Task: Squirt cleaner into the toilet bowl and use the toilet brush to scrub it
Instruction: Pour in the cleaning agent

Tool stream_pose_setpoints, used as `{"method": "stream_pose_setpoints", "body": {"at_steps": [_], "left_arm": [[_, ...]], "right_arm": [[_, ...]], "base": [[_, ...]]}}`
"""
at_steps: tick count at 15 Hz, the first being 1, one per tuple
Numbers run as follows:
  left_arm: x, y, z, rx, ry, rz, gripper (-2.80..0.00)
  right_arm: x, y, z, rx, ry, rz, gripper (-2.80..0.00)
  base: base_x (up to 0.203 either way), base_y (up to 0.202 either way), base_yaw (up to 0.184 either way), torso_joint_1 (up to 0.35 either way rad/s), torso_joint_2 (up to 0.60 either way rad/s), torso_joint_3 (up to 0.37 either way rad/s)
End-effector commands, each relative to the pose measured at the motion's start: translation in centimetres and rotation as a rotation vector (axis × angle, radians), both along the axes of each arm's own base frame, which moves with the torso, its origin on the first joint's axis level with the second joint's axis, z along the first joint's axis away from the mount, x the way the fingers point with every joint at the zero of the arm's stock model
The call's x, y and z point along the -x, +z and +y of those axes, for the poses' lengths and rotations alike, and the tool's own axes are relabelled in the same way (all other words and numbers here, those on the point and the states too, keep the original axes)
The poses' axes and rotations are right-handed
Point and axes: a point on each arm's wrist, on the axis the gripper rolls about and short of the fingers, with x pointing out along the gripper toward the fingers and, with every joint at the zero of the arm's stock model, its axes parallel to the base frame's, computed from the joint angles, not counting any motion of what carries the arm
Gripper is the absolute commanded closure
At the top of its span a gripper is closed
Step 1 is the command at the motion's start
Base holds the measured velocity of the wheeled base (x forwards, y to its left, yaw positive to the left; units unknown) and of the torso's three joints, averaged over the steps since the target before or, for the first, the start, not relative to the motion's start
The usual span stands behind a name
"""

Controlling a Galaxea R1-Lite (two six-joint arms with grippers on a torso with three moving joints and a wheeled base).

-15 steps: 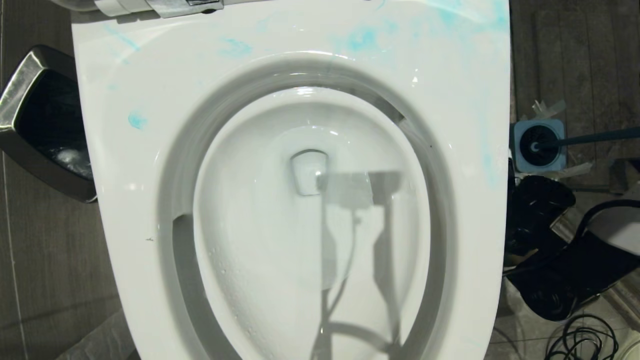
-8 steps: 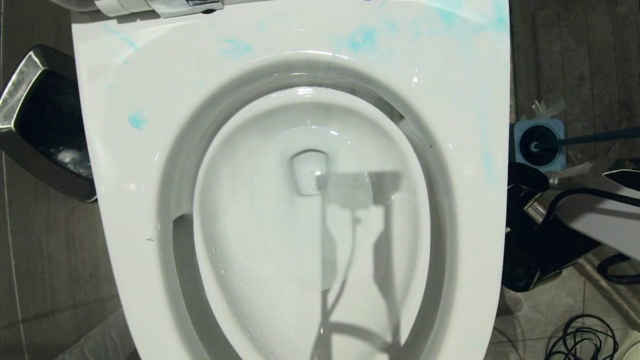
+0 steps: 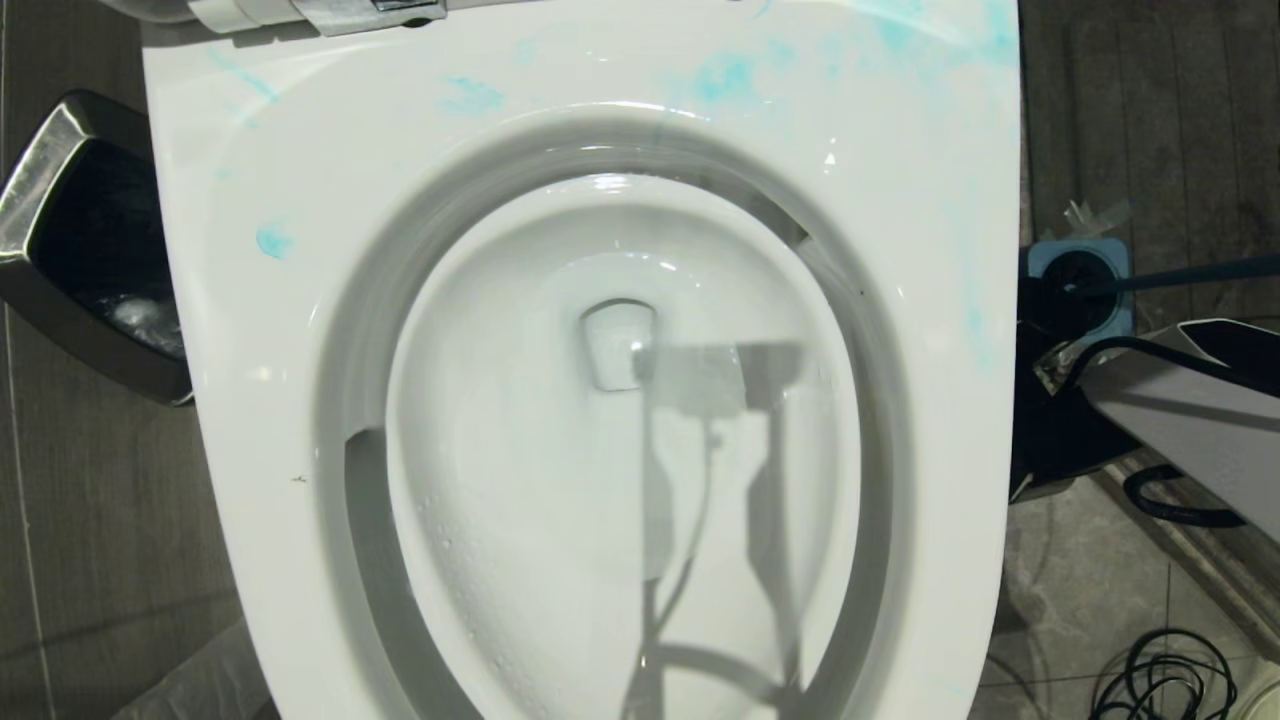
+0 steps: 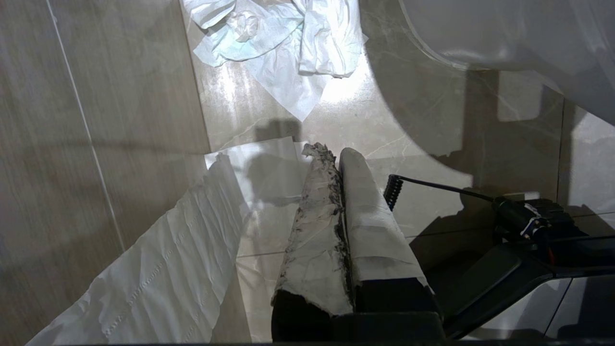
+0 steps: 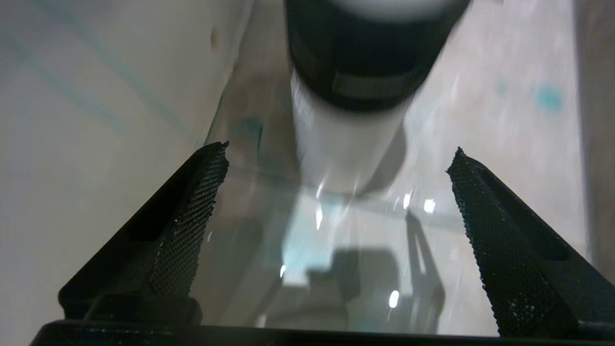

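I see the toilet bowl (image 3: 600, 420) filling my head view, cleaner (image 3: 725, 78) smeared at its twelve o'clock rim. The toilet brush (image 3: 1180, 275) sits in its holder (image 3: 1112, 300) at three o'clock. My right gripper (image 5: 338, 163) is spread wide, empty; my left gripper (image 4: 336, 158) is pressed together over the floor.

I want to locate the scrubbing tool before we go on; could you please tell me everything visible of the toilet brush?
The toilet brush stands in its squarish light-blue holder on the floor to the right of the toilet bowl. Its slim dark slate-blue handle runs out toward the picture's right edge. The right arm's black parts cover the holder's lower part; nothing grips the handle.
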Motion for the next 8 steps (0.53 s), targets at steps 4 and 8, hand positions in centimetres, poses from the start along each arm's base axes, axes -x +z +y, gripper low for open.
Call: {"method": "stream_pose_setpoints", "body": {"at_steps": [4, 8], "left_arm": [[0.0, 0.0, 0.0, -0.001, 0.000, 0.002, 0.00], [0.0, 0.0, 0.0, -0.001, 0.000, 0.002, 0.00]], "right_arm": [[-0.9, 2.4, -0.3, 0.006, 0.005, -0.123, -2.80], [-1.8, 3.2, -0.2, 0.018, 0.011, -0.191, -2.80]], "base": [[0.000, 0.000, 0.000, 0.000, 0.00, 0.000], [0.000, 0.000, 0.000, 0.000, 0.00, 0.000]]}}
